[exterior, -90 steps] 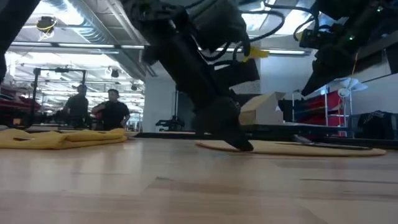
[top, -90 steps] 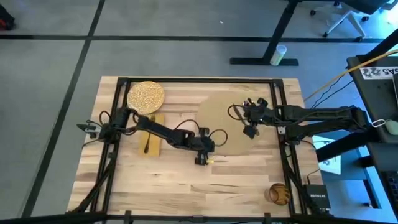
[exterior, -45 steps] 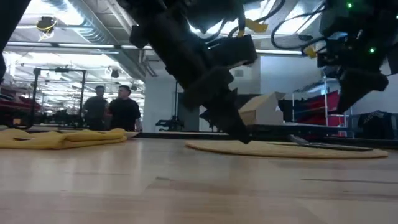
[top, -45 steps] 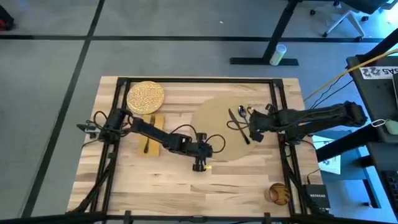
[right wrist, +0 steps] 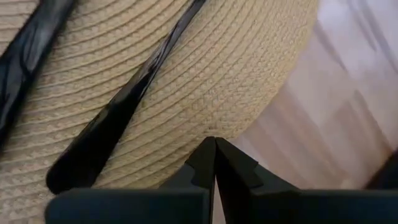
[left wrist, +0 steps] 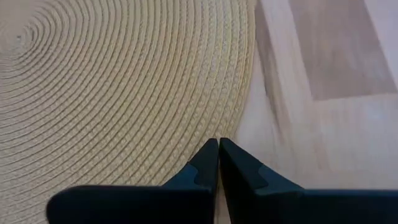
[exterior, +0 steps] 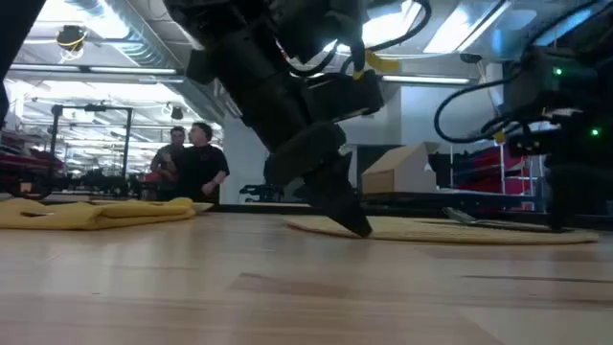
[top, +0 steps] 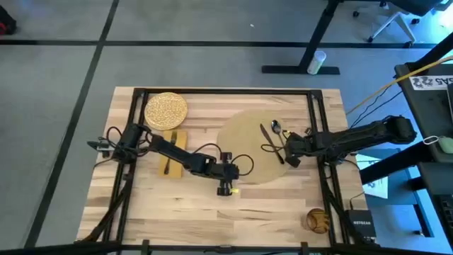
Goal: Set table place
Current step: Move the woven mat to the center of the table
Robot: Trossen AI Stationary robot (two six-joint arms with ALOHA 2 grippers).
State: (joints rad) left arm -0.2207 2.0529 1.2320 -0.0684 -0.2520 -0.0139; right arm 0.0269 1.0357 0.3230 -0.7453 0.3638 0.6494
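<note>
Since a second ago your mat (top: 248, 145) has stayed where it was, with two dark utensils (top: 272, 142) on it. Readable writing: "NETGEAR" on a box (top: 362, 225), lower right of the high view. Left gripper (top: 228, 183), arm stretched low across centre frame, clenched on the mat's near-left rim. Right gripper (top: 291, 157), arm reaching in from the right, pinched on the mat's right rim.

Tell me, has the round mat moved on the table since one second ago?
No. The mat stayed where it was; the left hand sits shut at its edge.
</note>
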